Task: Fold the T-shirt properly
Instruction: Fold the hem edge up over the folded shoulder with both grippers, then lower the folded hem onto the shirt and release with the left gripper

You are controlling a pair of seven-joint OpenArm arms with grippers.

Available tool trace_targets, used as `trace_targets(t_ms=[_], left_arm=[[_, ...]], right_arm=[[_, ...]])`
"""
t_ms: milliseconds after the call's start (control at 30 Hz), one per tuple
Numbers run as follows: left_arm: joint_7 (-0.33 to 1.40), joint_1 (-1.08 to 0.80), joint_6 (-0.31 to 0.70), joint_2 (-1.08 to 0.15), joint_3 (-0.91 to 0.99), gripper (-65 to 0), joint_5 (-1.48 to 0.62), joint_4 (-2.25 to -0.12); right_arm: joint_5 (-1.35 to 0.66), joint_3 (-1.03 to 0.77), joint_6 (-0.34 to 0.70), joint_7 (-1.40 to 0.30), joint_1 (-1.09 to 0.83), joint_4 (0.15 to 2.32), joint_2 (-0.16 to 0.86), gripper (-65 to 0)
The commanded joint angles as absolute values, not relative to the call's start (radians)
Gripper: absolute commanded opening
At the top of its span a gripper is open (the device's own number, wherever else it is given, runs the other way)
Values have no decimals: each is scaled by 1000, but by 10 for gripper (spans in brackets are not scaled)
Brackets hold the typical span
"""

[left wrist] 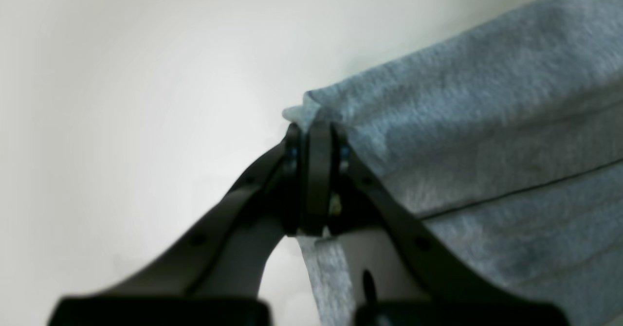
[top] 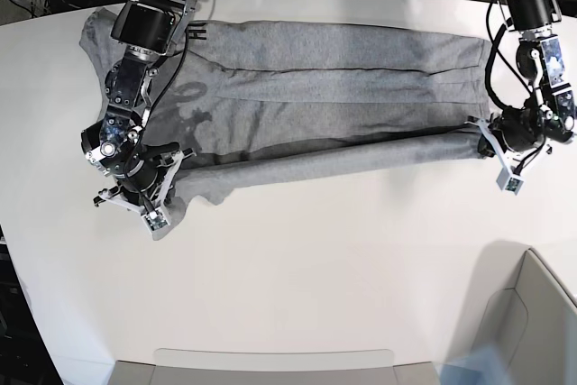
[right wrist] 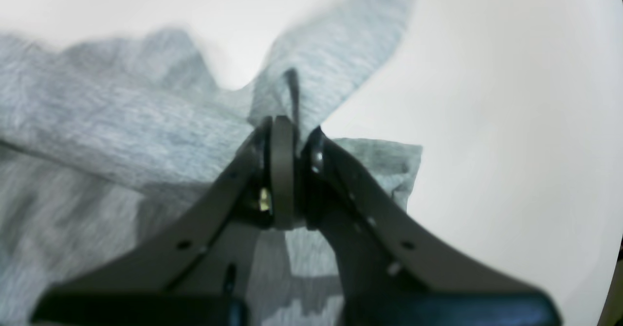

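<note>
**Both grippers pinch shirt's near edge**

From my remote station, I saw the heather-grey cotton T-shirt stretched lengthwise across the white table. The left gripper was clamped tight on one corner of its folded near edge; the right gripper was closed on bunched fabric at the opposite end.

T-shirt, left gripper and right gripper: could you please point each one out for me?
T-shirt (top: 343,69): base view, middle of the grey body.
Left gripper (left wrist: 316,131): left wrist view, between the fingertips pinching a fabric corner.
Right gripper (right wrist: 287,126): right wrist view, between the fingertips clamping bunched cloth.
</note>
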State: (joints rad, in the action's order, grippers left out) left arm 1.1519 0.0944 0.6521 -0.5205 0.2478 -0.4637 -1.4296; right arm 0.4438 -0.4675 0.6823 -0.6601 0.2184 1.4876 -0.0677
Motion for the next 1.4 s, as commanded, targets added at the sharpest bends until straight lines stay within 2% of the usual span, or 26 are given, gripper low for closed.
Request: trace_targets(t_ms=[0,133,333,667,1367], left_arm=[[1141,102,651,-544,254,-650,-463,-1451],[1141,74,651,-544,255,-650,-463,-1483],[1147,-18,651,-545,255,-650,-463,-1639],[1198,-70,659,-545,306,-650,-463,-1646],[1198,-213,661,-542,328,-650,-463,-1690]], right_arm=[[427,-467,698,-661,246,1527,-61,-650],[420,-469,698,-697,205,1603,-62,-650],[418,-469,698,-702,128,1705,-70,-650],[343,-467,698,-702,-54,1891,-68,-650],[269,-469,698,-699,-348,2012,-61,-650]])
